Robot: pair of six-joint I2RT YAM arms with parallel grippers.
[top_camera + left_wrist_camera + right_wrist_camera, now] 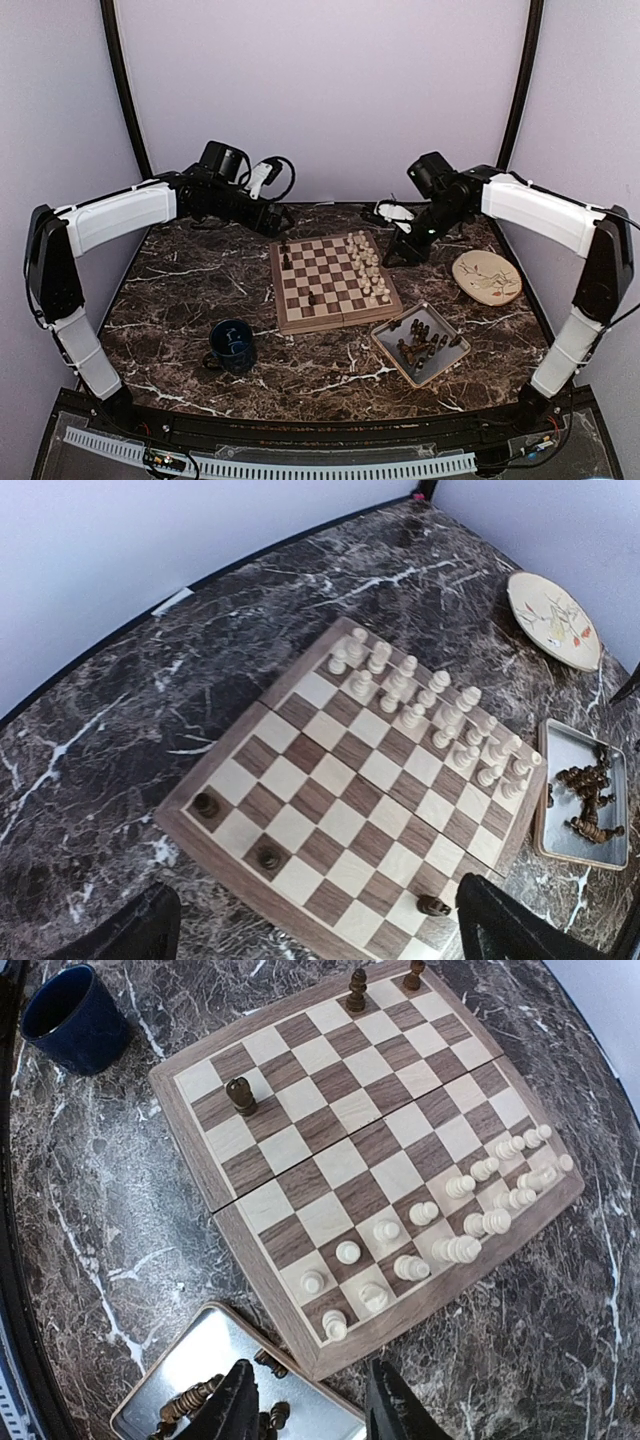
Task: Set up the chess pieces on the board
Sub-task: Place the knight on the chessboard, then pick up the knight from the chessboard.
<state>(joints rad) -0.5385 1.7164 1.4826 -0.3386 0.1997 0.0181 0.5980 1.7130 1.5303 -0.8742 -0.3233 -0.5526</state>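
Note:
The board (335, 283) lies mid-table. Cream-white pieces (366, 266) stand in two rows along its right side, also in the left wrist view (430, 706) and the right wrist view (452, 1232). Three dark pieces (287, 261) stand on its left half, one (433, 906) near the board's near edge. More dark pieces (422, 343) lie in the grey tray (387, 333). My left gripper (279, 221) hovers open and empty past the board's far left corner. My right gripper (397, 249) hovers open and empty beside the board's far right, above the tray corner (190, 1355).
A blue mug (232, 346) stands near the board's near left corner and shows in the right wrist view (76, 1015). A round beige plate (486, 277) lies at the right, also in the left wrist view (553, 618). Purple walls close the back and sides.

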